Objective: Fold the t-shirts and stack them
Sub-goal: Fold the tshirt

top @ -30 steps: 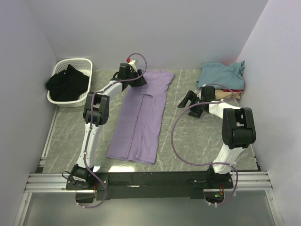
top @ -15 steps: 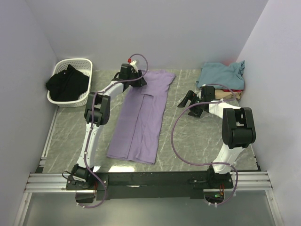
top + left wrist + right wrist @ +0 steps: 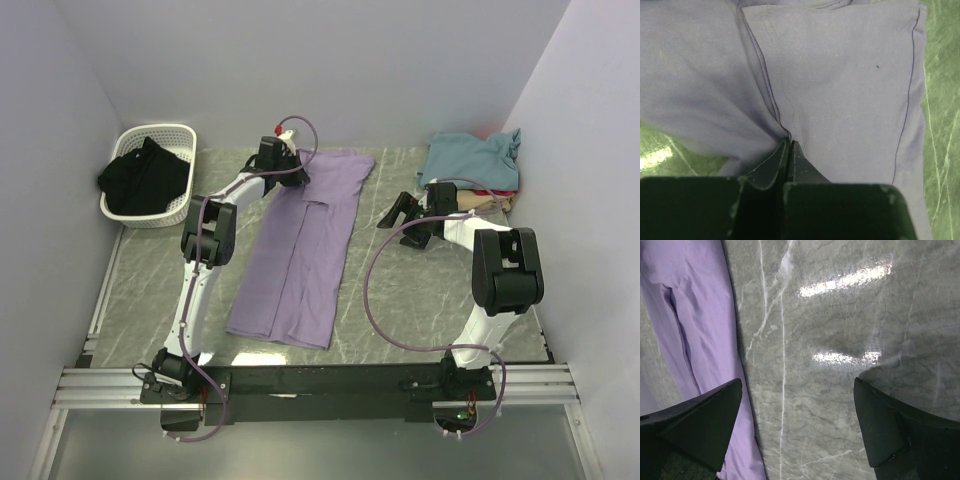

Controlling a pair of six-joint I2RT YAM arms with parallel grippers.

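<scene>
While the left gripper [image 3: 788, 145] pinches a fabric ridge at the far end of the lavender t-shirt [image 3: 300, 250], that shirt lies as a long strip running near-to-far. Right gripper [image 3: 797, 417] gapes wide off to the shirt's right (so left is nearer); left of it, a white basket [image 3: 160, 130] holds dark clothing [image 3: 145, 178].

You get no readable text, labels, brands, numbers or signs in any view; nothing to report.
</scene>
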